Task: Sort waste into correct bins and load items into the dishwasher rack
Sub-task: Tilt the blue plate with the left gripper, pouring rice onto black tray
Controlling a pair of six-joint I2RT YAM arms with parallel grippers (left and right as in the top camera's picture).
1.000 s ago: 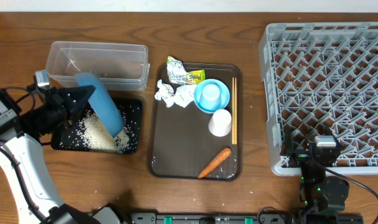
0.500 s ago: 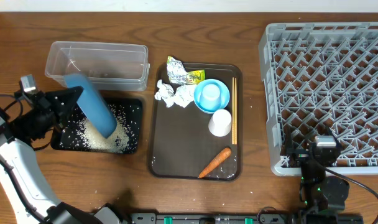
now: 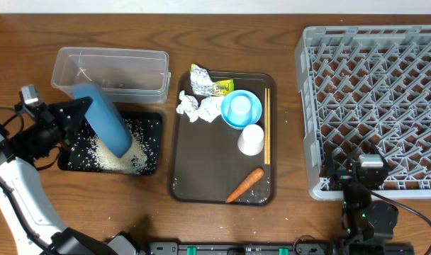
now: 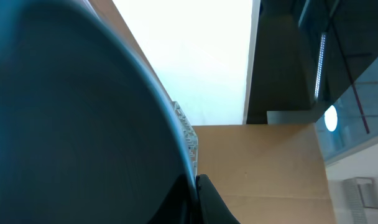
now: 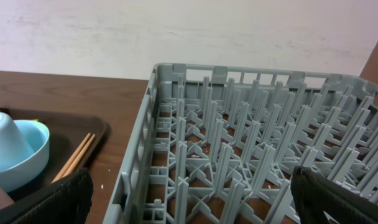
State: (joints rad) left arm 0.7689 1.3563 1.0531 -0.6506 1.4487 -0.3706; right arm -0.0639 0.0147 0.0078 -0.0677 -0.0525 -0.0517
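One grey dishwasher rack [image 3: 371, 99] fills desk's right edge. Blue dish [image 3: 105, 120] tilts on edge over black tray [image 3: 159, 142] near desk's left edge, left gripper [image 3: 77, 113] clamped on its rim, likely tipping out rice [image 3: 120, 161]. Right gripper [image 3: 354, 168] waits, jaws wide, at rack's near-left corner.

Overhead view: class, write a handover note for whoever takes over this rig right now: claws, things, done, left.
Left claw shut on the blue dish, tilted over the black tray; right claw open, by the rack.
Done: rice lies in the black tray.
On the brown tray: paper, wrapper, carrot, bowl, white cup, chopsticks.
Left: bin paper, wrapper, carrot; rack dish, bowl, cup, chopsticks. Clear tub sits behind the black tray.
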